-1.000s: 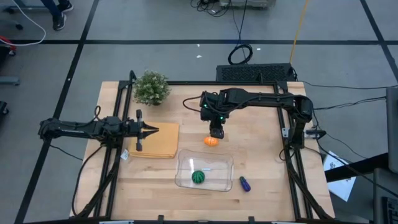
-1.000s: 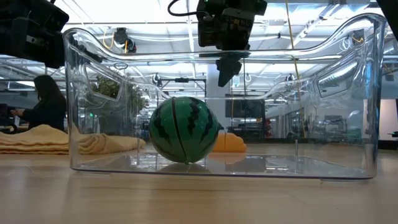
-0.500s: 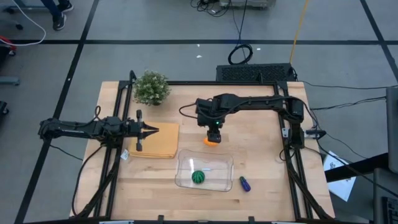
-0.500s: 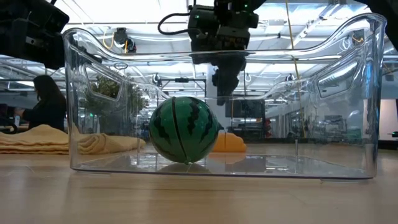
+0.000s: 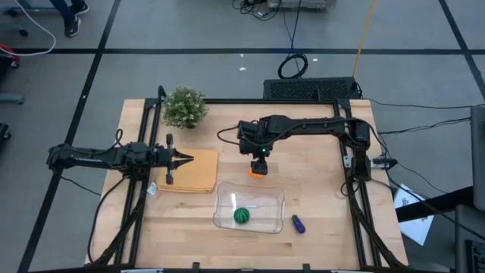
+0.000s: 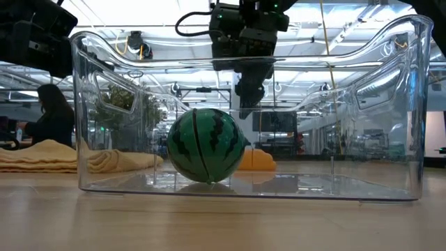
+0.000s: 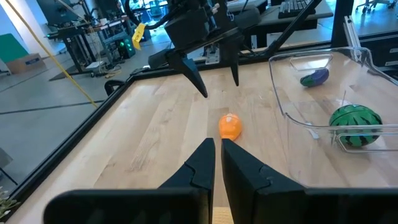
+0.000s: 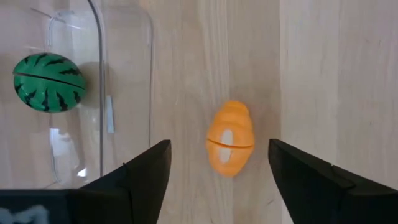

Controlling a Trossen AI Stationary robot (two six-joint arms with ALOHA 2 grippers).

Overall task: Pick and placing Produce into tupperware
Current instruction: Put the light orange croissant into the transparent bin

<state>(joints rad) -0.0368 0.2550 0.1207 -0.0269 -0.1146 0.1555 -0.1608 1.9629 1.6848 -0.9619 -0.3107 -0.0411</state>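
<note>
A green striped ball [image 5: 241,216] sits inside the clear tupperware [image 5: 261,196]; the orange oval [image 5: 258,169] lies just behind it, the blue-purple piece [image 5: 298,224] beside it.

Bright, even overhead light — soft shadows, sharp.

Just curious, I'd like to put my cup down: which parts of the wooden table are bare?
Bare wood: the near left corner, in front of the tan cloth pad, and the far right area. Crowded: the middle, where the open right gripper hangs over the orange oval toy, beside the clear plastic container.
</note>
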